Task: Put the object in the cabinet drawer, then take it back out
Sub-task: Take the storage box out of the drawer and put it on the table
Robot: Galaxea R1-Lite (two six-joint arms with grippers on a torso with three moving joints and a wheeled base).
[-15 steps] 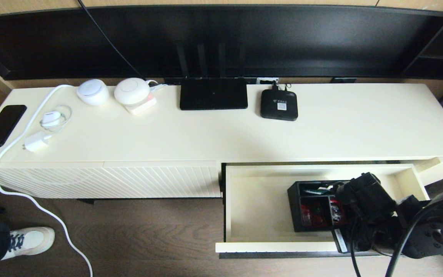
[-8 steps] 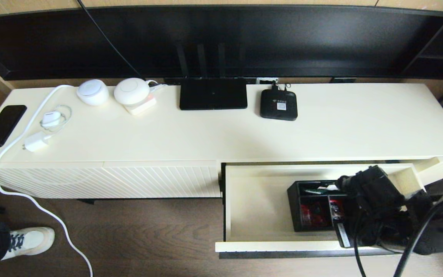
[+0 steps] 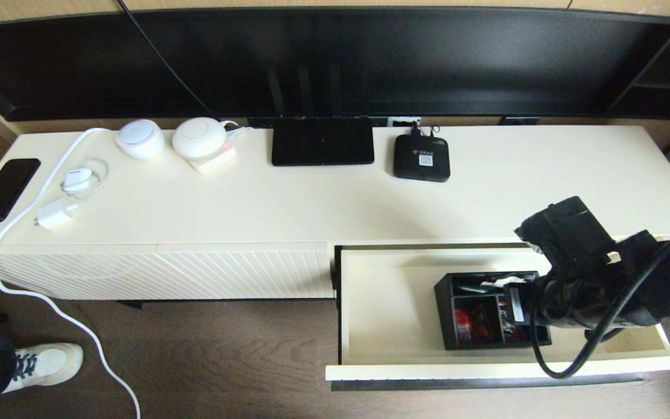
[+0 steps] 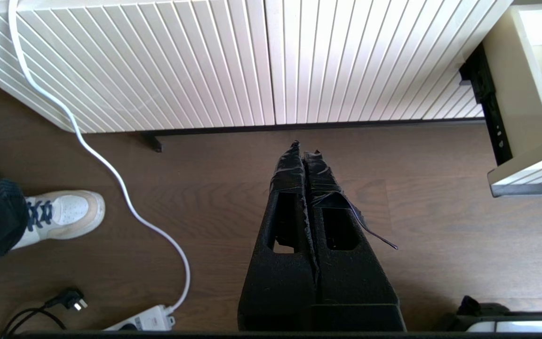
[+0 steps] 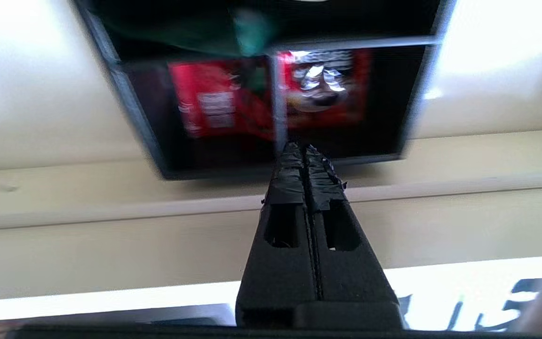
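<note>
Cream drawer (image 3: 393, 302) holds black three-compartment organiser box (image 3: 474, 311).

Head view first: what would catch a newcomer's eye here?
The open cabinet drawer at lower right, with the black organiser box on its cream floor, red items showing inside. The right gripper hangs over the box's near edge, fingers shut and empty. The left gripper is parked above the wooden floor.

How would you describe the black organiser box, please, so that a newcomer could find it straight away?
Start at the long cream cabinet and find its open drawer at the right. The organiser box sits inside, beside the right gripper. Unlike the flat router and the small labelled device on top, it has open compartments holding red items.
</note>
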